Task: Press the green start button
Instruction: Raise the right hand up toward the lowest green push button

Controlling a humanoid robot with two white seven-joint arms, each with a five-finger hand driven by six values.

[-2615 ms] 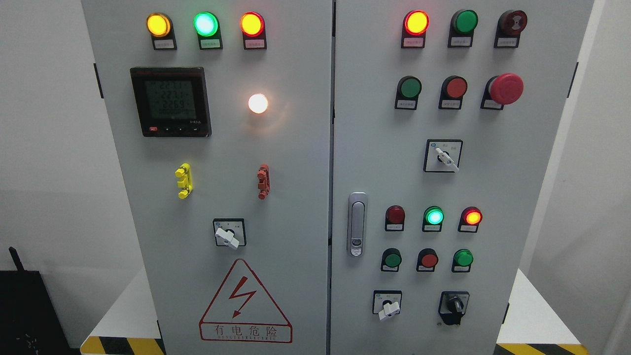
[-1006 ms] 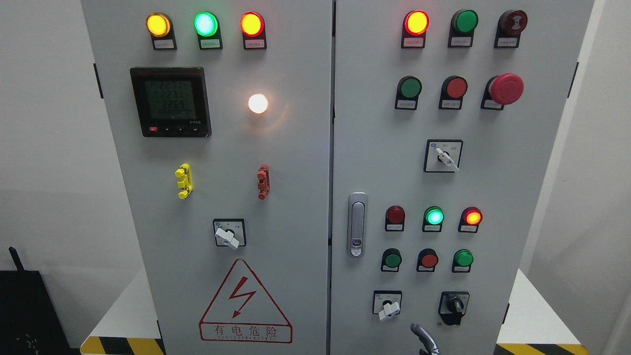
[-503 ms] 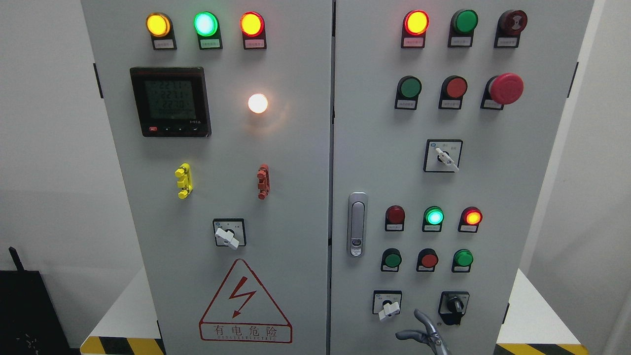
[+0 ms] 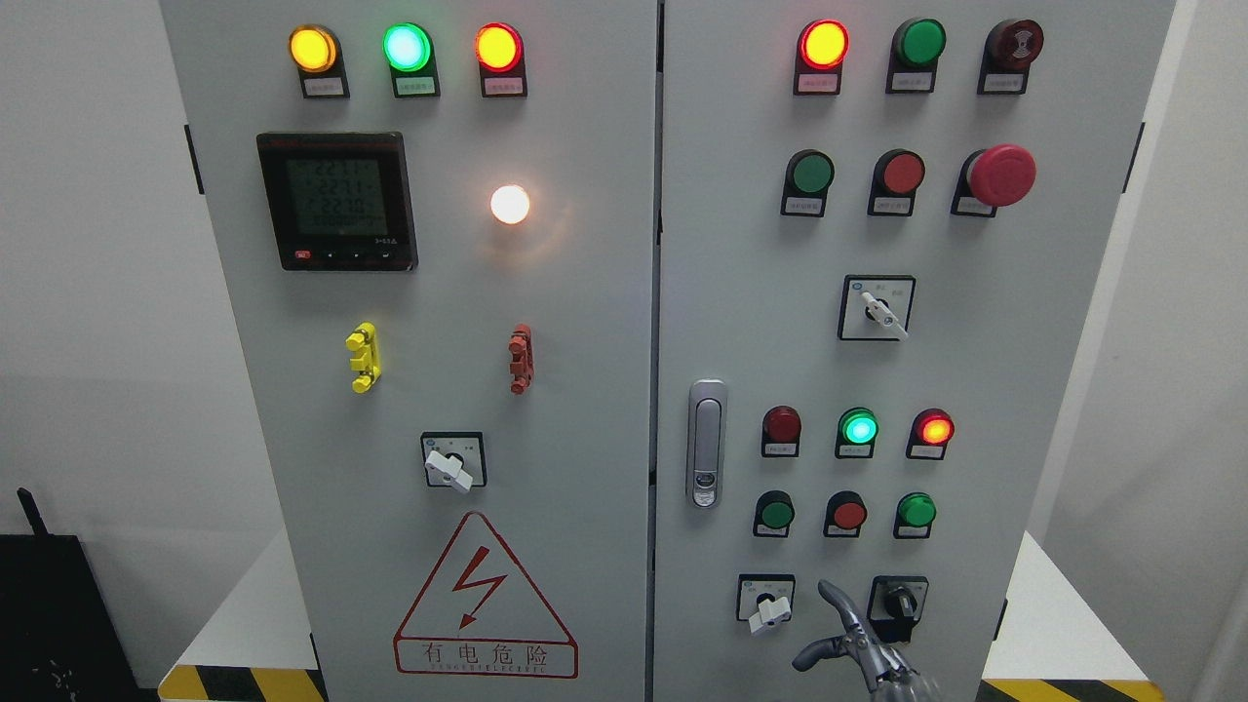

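On the grey cabinet's right door [image 4: 975, 370], green push buttons sit at the top [image 4: 919, 42], in the second row [image 4: 810, 174], and in the lower row at left [image 4: 776, 512] and right [image 4: 916, 510]. My right hand [image 4: 824, 629] rises from the bottom edge below that lower row. Its index finger [image 4: 837, 600] points up between two rotary switches and the thumb [image 4: 811, 655] sticks out left. It holds nothing and touches no button. The left hand is out of view.
A red button [image 4: 848, 513] sits between the lower green ones. Below are a white-handled switch [image 4: 768, 606] and a black one [image 4: 899, 604]. A red mushroom stop [image 4: 1001, 175] juts out at upper right. A door handle [image 4: 706, 444] is left of the buttons.
My right hand has come up from the bottom edge and risen toward the lower buttons, its index finger now reaching level with the rotary switches. The panel lights are unchanged.
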